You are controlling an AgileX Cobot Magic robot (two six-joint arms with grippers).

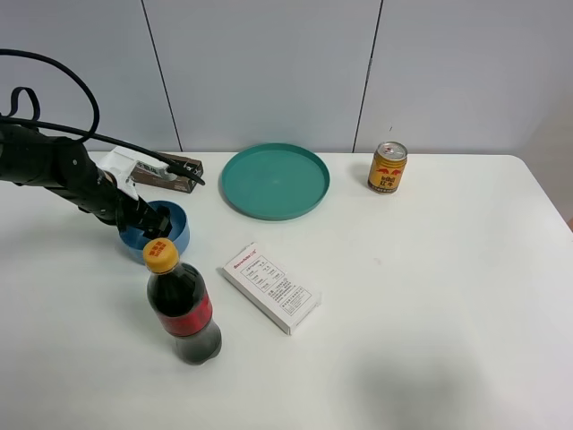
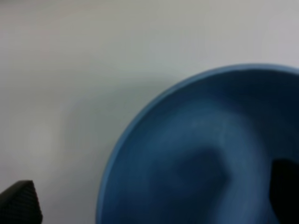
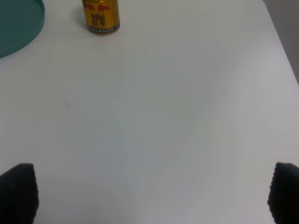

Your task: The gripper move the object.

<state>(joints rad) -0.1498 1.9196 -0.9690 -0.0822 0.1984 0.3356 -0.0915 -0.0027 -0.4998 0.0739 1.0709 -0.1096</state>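
Straddling bowl (image 2: pixel 205 149) rim | left tool (image 2: pixel 154 198) wide open, 1 finger inside | nothing gripped

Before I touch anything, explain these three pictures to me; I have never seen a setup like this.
This is a robot with two arms, each ending in a two-fingered hand. One picture comes from a camera mounted high above the white table; the other two come from cameras on each arm's wrist.

On the table lie a light-blue bowl, a teal plate, a gold drink can, a cola bottle with a yellow cap, a white box and a small brown packet.

The left hand is at the bowl, jaws wide: its wrist view shows one finger inside the bowl and the other outside the rim. Nothing is gripped yet. The right hand is open over bare table, holding nothing.
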